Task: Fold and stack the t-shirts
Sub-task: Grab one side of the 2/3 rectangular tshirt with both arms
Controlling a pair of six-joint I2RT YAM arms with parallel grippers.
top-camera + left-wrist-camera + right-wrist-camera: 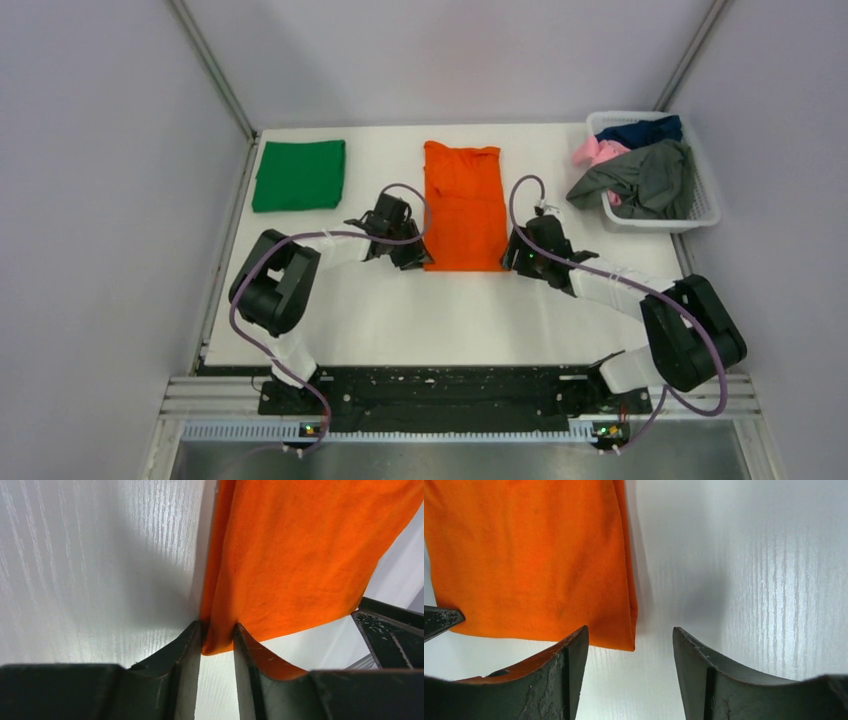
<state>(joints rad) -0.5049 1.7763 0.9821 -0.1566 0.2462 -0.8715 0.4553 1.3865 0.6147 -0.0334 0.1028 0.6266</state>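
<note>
**While your left claw point(217, 630) pinches the orange shirt point(463, 205), the right claw point(630, 632) stands wide**

As you look out from the arm bases, both claws sit at the near edge of the orange shirt, one at each corner. Your left claw is narrow, its two fingers closed on the near left corner, with cloth filling the gap between the tips. Your right claw is wide: the near right corner lies between its fingers, close to one and clear of the other, so nothing is held there. The orange shirt lies in the middle of the table point(450, 310), folded into a long strip running away from you. Farther back on the left, the green shirt point(299, 175) sits folded square, well apart from the orange one. At the far right corner you have the basket point(705, 215), with a grey shirt point(650, 180) draped over its left rim and a pink shirt point(597, 150) and a navy shirt point(645, 130) heaped behind it
</note>
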